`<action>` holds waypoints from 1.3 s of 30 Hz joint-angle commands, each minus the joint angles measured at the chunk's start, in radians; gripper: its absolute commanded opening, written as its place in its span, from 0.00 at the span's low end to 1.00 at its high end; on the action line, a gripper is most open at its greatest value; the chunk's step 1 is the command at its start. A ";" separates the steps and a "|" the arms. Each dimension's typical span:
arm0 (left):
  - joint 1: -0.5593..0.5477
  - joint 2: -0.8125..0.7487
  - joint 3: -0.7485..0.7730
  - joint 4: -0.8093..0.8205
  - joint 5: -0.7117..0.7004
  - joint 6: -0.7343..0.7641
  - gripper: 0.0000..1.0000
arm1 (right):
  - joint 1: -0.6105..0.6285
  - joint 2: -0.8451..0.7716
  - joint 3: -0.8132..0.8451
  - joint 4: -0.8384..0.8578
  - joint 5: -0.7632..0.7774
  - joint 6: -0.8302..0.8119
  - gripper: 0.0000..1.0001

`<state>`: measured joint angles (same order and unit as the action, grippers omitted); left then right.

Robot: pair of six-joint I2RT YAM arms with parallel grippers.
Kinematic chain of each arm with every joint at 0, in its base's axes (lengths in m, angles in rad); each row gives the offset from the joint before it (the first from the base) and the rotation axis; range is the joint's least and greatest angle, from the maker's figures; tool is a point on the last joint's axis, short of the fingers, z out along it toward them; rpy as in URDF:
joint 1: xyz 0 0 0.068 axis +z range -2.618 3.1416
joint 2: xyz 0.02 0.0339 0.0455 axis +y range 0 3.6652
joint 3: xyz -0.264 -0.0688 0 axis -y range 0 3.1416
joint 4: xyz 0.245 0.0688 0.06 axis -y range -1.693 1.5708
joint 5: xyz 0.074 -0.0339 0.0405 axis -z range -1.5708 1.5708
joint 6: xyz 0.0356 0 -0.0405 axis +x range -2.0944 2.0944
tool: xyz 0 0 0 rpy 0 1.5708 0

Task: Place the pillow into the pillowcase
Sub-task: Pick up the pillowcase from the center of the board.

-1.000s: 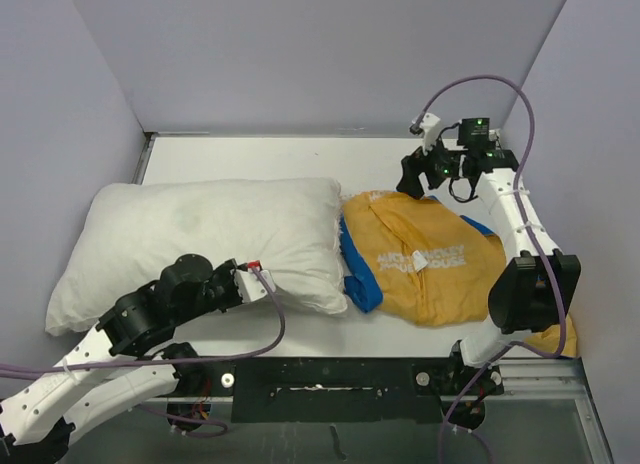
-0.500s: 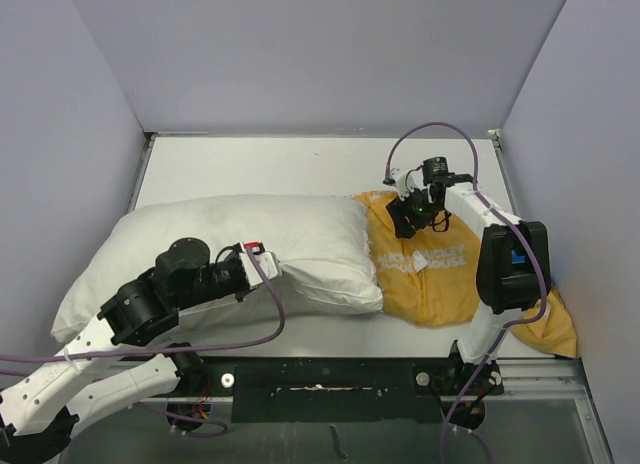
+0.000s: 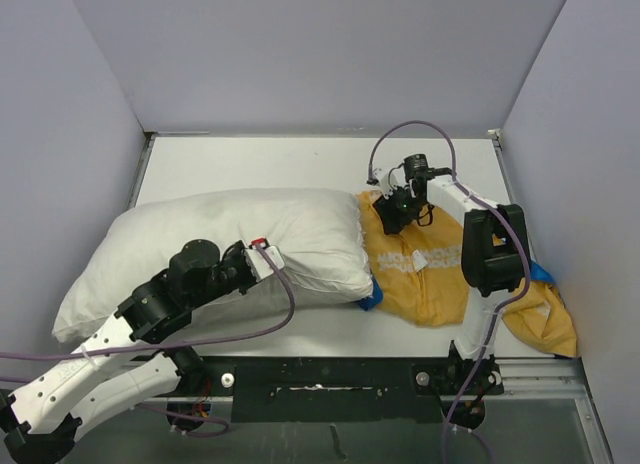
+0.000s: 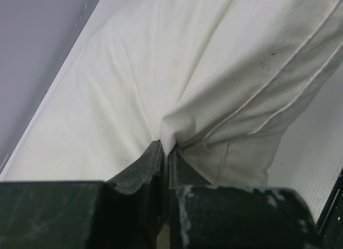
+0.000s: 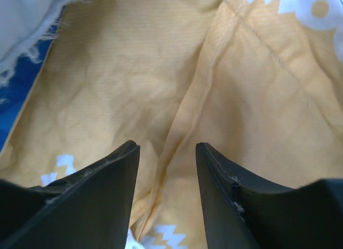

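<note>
A white surface point(image 3: 250, 164) sits in a three-sided booth of plain, pale lavender-grey panels. The back wall point(image 3: 320, 54) rises beyond the right tool point(image 3: 392, 224). One side wall point(image 3: 60, 134) stands out past the left tool point(image 3: 262, 252), and the other side wall point(image 3: 590, 134) stands out past the right tool. On the near side of both tools an aluminium rail point(image 3: 540, 369) carries a black plate point(image 3: 330, 376). The light is soft and even.
</note>
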<state>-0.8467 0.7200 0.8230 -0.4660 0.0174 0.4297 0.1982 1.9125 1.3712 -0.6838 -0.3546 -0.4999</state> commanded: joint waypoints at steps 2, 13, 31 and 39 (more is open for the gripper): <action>0.028 -0.133 -0.076 0.105 0.112 -0.027 0.00 | 0.010 0.053 0.091 0.004 0.057 -0.027 0.36; 0.028 -0.093 -0.115 0.029 0.410 -0.042 0.00 | -0.048 -0.092 0.202 -0.023 -0.220 0.027 0.00; 0.027 0.098 -0.007 0.092 0.793 -0.133 0.02 | -0.148 -0.111 0.041 0.124 -0.566 0.208 0.00; 0.041 0.199 0.278 -0.061 0.535 -0.212 0.96 | -0.153 -0.117 -0.001 0.148 -0.613 0.219 0.00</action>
<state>-0.8181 0.8982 0.8623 -0.5320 0.7280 0.3092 0.0463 1.8137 1.3724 -0.5827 -0.8932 -0.2939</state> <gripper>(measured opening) 0.885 0.022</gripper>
